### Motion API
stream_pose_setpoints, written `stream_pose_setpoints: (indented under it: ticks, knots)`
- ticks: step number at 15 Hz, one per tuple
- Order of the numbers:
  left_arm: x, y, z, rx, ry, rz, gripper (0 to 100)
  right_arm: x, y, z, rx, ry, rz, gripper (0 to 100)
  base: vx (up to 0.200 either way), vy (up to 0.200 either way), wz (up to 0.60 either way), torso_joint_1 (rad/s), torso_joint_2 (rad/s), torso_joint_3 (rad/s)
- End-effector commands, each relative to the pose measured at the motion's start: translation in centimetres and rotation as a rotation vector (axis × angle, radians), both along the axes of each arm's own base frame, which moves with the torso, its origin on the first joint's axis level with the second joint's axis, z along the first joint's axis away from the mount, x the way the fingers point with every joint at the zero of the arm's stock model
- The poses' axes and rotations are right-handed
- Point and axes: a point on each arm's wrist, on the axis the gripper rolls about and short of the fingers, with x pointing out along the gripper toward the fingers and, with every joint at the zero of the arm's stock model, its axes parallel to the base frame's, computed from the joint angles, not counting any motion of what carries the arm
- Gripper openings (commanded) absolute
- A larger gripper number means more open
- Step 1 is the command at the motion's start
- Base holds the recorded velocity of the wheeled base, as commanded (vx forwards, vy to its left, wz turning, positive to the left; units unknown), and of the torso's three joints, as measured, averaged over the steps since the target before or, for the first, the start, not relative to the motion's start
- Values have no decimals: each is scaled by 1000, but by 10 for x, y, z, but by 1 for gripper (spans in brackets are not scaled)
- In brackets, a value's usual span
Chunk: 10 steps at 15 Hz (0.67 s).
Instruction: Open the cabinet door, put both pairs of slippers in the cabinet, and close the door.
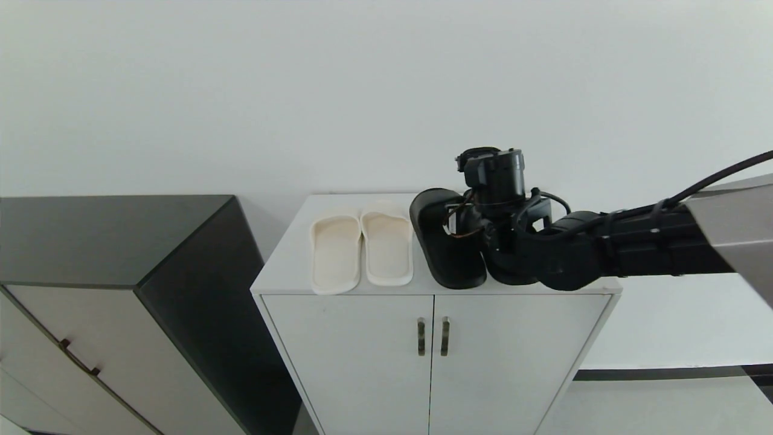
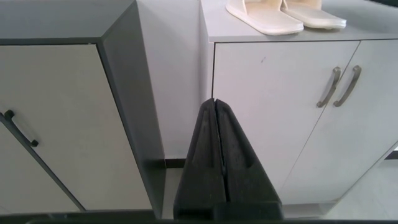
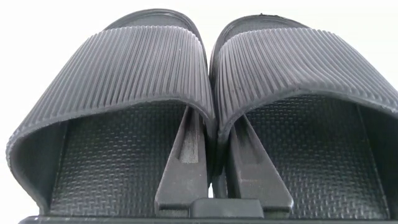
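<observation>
A white cabinet (image 1: 362, 362) stands before me with both doors closed and two metal handles (image 1: 432, 336) at the middle. On its top (image 1: 284, 266) lie a cream pair of slippers (image 1: 361, 249) and, to their right, a black pair of slippers (image 1: 450, 248). My right gripper (image 3: 214, 162) has one finger inside each black slipper and is shut on their touching inner walls. The nearer black slipper looks tilted up at its toe. My left gripper (image 2: 215, 106) is shut and empty, held low in front of the cabinet's left edge, below the cream slippers (image 2: 283, 15).
A dark-topped cabinet (image 1: 121, 241) with beige door fronts stands close to the left of the white one, with a narrow gap between them. A grey surface (image 1: 737, 217) sits at the right. A plain white wall lies behind.
</observation>
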Motion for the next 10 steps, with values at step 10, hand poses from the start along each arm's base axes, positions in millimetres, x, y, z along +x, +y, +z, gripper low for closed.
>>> stream_pose_setpoints:
  ticks: [10]
  knots:
    - [0,0,0,3,-1,-1,0,-174,-77,13,69,116,616,0,0,0,0,0,0,0]
